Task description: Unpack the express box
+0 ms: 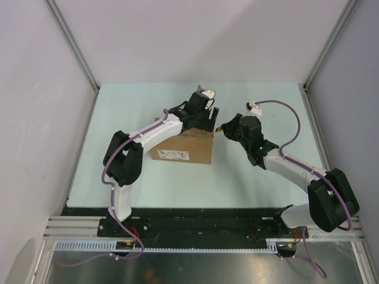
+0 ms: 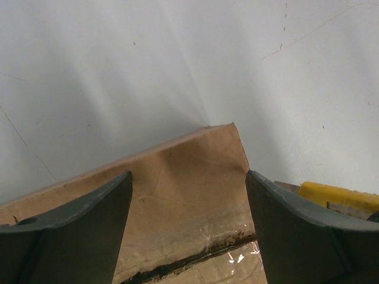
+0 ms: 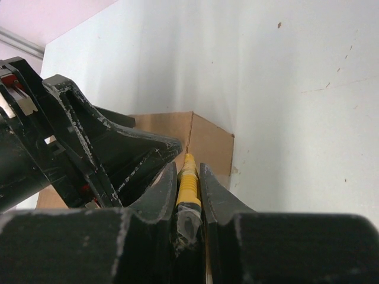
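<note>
The express box, a brown carton with a white label on its near side, stands mid-table. My left gripper hovers over its far right top corner, open, fingers straddling the top flap with nothing between them. A dark centre seam with torn clear tape runs across the top. My right gripper sits just right of the box, shut on a yellow utility knife whose tip points at the box's upper right edge. The knife also shows as yellow beside the left gripper's right finger.
The pale green table is enclosed by white walls with aluminium posts at the corners. In the right wrist view the left gripper's black body crowds close on the left of the knife. A black rail carries both bases.
</note>
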Robot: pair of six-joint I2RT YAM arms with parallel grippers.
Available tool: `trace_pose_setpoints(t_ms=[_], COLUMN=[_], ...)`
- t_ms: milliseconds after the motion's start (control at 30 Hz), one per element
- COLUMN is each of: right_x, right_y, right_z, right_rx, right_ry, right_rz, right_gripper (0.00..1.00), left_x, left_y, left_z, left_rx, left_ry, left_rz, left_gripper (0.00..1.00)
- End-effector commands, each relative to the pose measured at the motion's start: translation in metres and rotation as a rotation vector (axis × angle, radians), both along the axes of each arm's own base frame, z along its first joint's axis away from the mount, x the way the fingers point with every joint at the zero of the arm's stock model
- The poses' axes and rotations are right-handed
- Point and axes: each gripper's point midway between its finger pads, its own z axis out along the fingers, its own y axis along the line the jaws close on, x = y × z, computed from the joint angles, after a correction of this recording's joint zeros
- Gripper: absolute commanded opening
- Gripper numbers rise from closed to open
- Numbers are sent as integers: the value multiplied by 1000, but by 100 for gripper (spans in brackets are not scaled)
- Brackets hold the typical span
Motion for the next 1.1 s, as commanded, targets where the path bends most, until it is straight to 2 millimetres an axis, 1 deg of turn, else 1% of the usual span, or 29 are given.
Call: trace_pose_setpoints(t_ms=[0, 167, 267, 333, 500, 833, 933, 1067], right_x=[4, 4, 4, 5, 3, 3, 4, 1], right_y=[1, 7, 7, 3, 2, 8, 9, 9], right_z=[1, 3, 10, 18, 27, 15, 7, -3], right_rx=[1, 15, 30, 35, 44, 34, 25, 2], right_ry=[-16, -23, -41, -60, -79, -51, -37, -9], right_rz=[-13, 13, 6, -12, -16, -6, -4, -3], right_gripper=[0, 0, 0, 0, 0, 0, 0, 0], left_x=[-5, -5, -5, -5, -6, -6, -7, -8], left_y=[5, 3, 4, 6, 5, 4, 6, 6], left_z=[-14, -14, -16, -16, -15, -16, -18, -19], left_rx=[52, 49, 56, 60, 59, 56, 61, 55], left_ry=[52, 58, 60, 65, 67, 73, 78, 89], left_rz=[4, 1, 4, 6, 4, 5, 16, 26], left_gripper=[82, 82, 83, 83, 83, 83, 83, 82])
